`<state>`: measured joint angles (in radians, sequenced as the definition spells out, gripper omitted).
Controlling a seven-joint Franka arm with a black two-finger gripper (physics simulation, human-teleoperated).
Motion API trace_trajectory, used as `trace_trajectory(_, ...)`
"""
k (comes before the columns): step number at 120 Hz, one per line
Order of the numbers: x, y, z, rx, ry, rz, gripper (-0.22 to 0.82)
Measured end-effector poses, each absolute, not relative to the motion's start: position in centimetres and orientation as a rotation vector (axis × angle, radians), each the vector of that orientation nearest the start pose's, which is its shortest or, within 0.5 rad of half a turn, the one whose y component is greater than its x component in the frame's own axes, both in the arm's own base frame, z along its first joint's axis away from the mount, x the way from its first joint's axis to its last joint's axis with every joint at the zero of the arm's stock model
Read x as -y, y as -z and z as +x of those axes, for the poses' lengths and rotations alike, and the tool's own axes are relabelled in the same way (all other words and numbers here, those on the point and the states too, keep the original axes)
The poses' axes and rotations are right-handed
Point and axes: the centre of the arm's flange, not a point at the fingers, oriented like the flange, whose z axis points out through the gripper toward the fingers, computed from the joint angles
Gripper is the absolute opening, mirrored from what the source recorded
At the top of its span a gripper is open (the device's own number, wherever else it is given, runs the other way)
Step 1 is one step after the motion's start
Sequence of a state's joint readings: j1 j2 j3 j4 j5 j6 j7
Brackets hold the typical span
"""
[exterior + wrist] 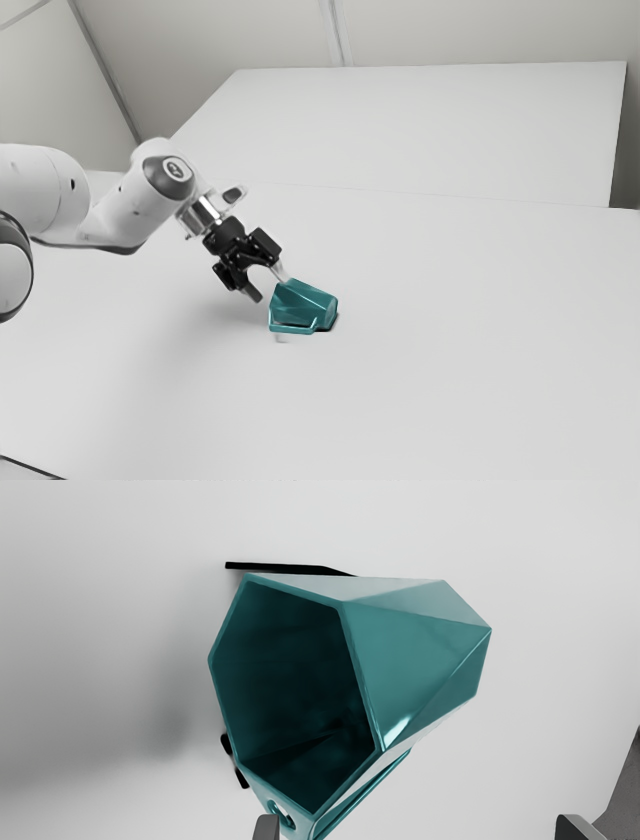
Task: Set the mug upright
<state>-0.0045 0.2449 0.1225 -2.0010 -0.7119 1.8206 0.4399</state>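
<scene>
Within the white table's (450,300) edges, a faceted teal mug (305,303) lies along its long axis, mouth toward my black gripper (271,288). Fingers stand wide.

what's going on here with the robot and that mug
A robot arm has its open gripper right up by a teal mug at a pale table. The mug is tipped over on its side, its mouth facing back toward the arm. The fingers stand wide apart and don't have it gripped. The job is to set it upright, and that isn't done yet.
</scene>
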Motion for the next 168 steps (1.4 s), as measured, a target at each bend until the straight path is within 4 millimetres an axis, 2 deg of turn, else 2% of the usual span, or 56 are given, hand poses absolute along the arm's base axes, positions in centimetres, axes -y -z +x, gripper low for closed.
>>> trace_trajectory(41,-1.5,-32.3,56.6,0.055,0.14,2.414,0.6)
trace_trajectory(77,-1.5,-30.6,56.9,0.107,0.1,2.396,0.6)
trace_trajectory(119,-0.9,-29.6,56.6,0.109,0.031,2.304,0.6)
trace_trajectory(132,-0.7,-28.7,55.8,0.098,0.029,2.272,0.6)
trace_trajectory(161,-0.1,-27.9,55.2,0.107,-0.001,2.229,0.6)
trace_trajectory(168,0.0,-27.8,55.2,0.113,-0.008,2.223,0.57)
